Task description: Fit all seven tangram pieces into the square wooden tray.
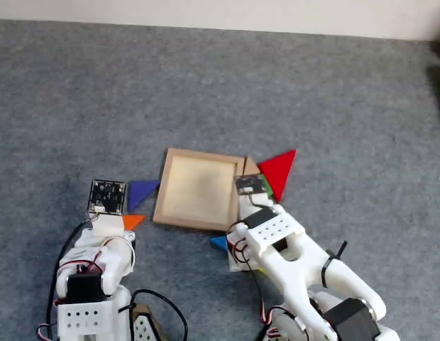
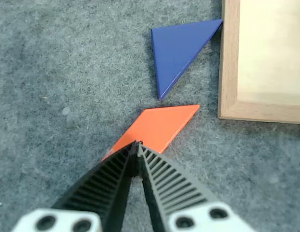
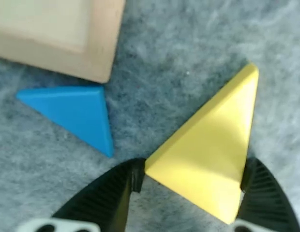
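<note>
Progress was nil: the square wooden tray (image 1: 162, 186) held no piece yet. The right gripper (image 3: 193, 174) appeared to pinch the yellow triangle (image 3: 208, 150), with a light blue triangle (image 3: 75, 108) and the tray's corner just ahead. The left gripper (image 2: 138, 147), clenched on nothing, met the near end of the orange parallelogram (image 2: 157, 128), a dark blue triangle (image 2: 176, 48) lying beyond.
</note>
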